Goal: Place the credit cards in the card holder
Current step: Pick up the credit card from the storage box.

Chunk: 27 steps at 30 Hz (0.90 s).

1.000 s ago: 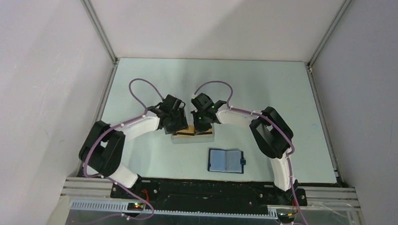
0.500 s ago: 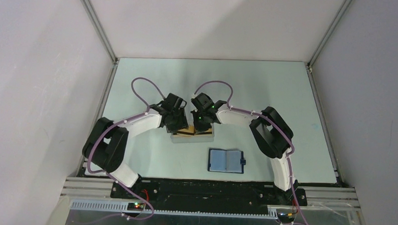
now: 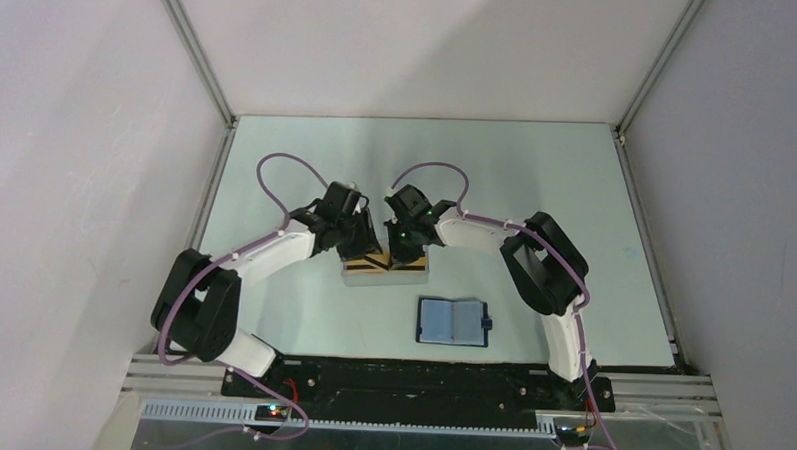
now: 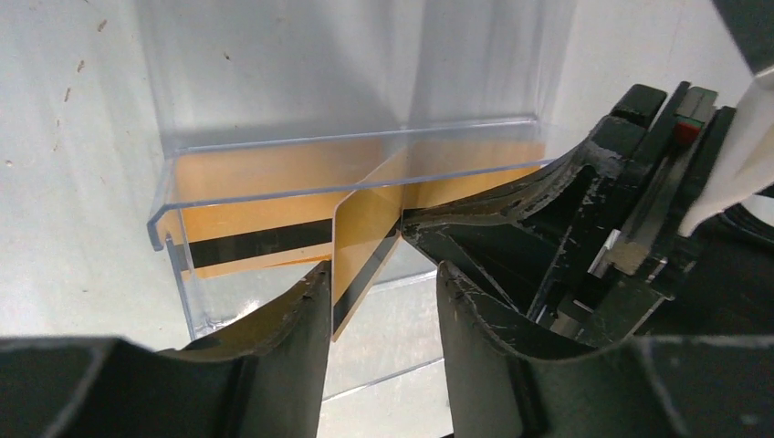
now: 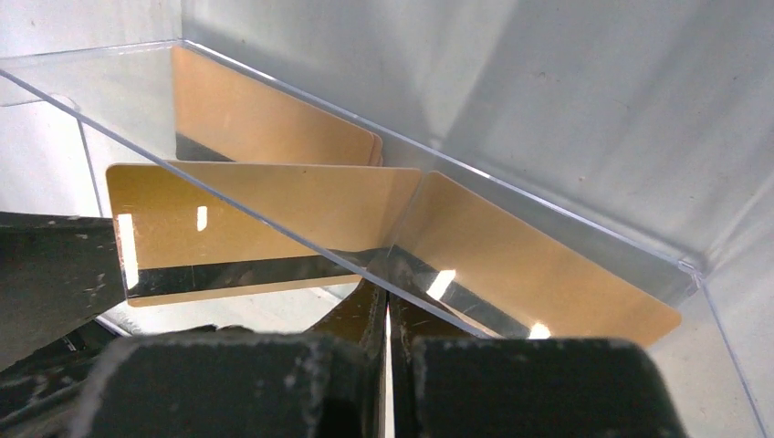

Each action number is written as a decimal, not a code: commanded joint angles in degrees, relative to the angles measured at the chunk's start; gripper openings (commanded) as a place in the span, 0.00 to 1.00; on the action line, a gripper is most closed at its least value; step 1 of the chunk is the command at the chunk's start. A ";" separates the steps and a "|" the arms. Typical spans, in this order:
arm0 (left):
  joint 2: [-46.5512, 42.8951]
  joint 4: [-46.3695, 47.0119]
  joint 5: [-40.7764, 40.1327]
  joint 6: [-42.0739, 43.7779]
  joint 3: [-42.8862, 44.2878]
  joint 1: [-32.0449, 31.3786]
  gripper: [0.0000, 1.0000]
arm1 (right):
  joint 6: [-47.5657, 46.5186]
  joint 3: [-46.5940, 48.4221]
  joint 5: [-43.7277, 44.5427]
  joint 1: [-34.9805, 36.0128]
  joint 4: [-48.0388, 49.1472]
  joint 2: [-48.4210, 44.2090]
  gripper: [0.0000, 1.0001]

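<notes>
right pincer (image 5: 385, 306) clamped on corner of card (image 4: 360, 233) in tray (image 4: 173, 196) | left pincer (image 4: 381, 274) apart, straddling that card | holder (image 3: 453, 321) open on bench (image 3: 576, 191) | judged thin, stiff, slick, light: pinch flat faces near an edge

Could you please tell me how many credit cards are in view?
3 credit cards, seen from the right wrist, all in the clear tray: one along the far wall, one leaning at the left, one at the right. Others may be hidden behind them.
</notes>
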 commanded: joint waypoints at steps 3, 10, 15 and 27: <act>1.11 0.86 1.36 1.37 2.03 -0.05 0.43 | 0.45 -1.14 -1.30 -0.30 0.30 0.38 0.00; -0.29 0.79 2.72 2.08 2.70 -0.41 0.17 | 0.42 -1.16 -2.94 -0.57 0.76 0.23 0.00; -1.03 0.70 2.50 2.17 2.17 -0.53 0.00 | 0.44 -1.47 -3.99 -0.67 1.14 -1.03 0.00; -15.48 -5.58 -3.00 5.83 3.84 -0.45 0.00 | -1.52 -1.58 -5.84 -3.03 -1.19 -15.76 0.60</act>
